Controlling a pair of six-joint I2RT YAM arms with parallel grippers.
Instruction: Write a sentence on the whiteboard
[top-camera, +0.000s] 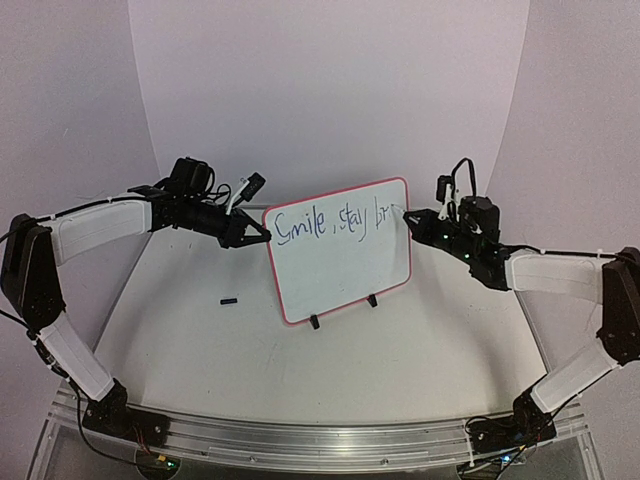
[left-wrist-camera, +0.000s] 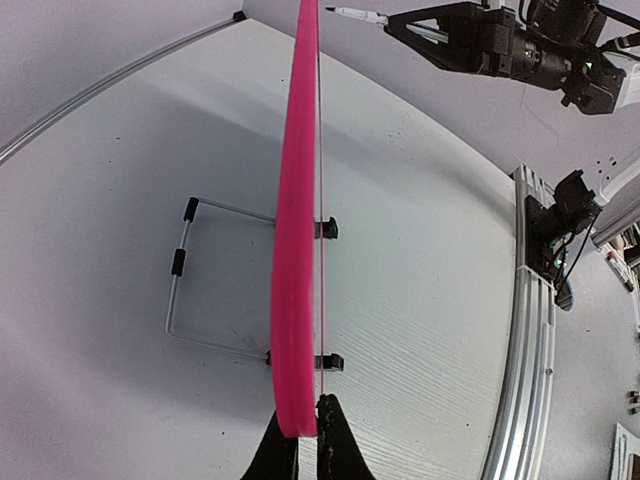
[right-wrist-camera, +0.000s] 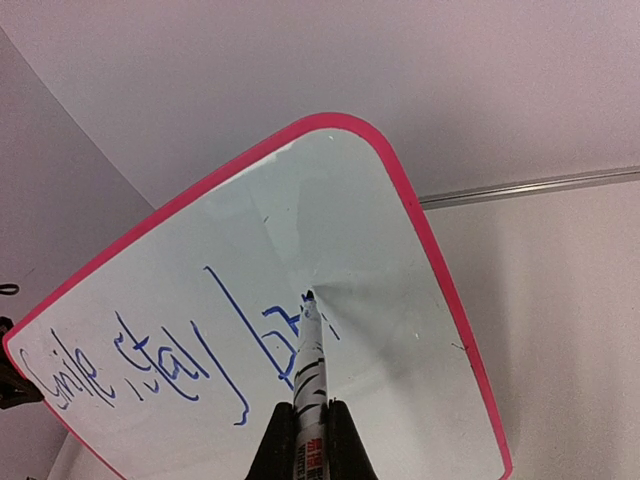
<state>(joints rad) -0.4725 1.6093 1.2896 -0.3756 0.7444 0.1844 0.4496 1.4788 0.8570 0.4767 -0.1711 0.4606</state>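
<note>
White tabletop (top-camera: 200, 350); left gripper (left-wrist-camera: 305, 440) clamps whiteboard (top-camera: 340, 280) edge, right gripper (right-wrist-camera: 310, 425) pinches marker (right-wrist-camera: 306, 350) covering the sentence (top-camera: 330, 226) end.

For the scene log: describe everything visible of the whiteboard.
The whiteboard is a small white rectangle with a thin pink rounded frame, standing upright on the table on two black clip feet and a wire stand behind. Blue handwriting along its top reads "Smile, stay" plus a few started letters. The left gripper has its jaws shut on the board's left edge; a marker in the right gripper touches the face.

Free table (top-camera: 200, 350) before upright whiteboard (top-camera: 340, 275)
</note>
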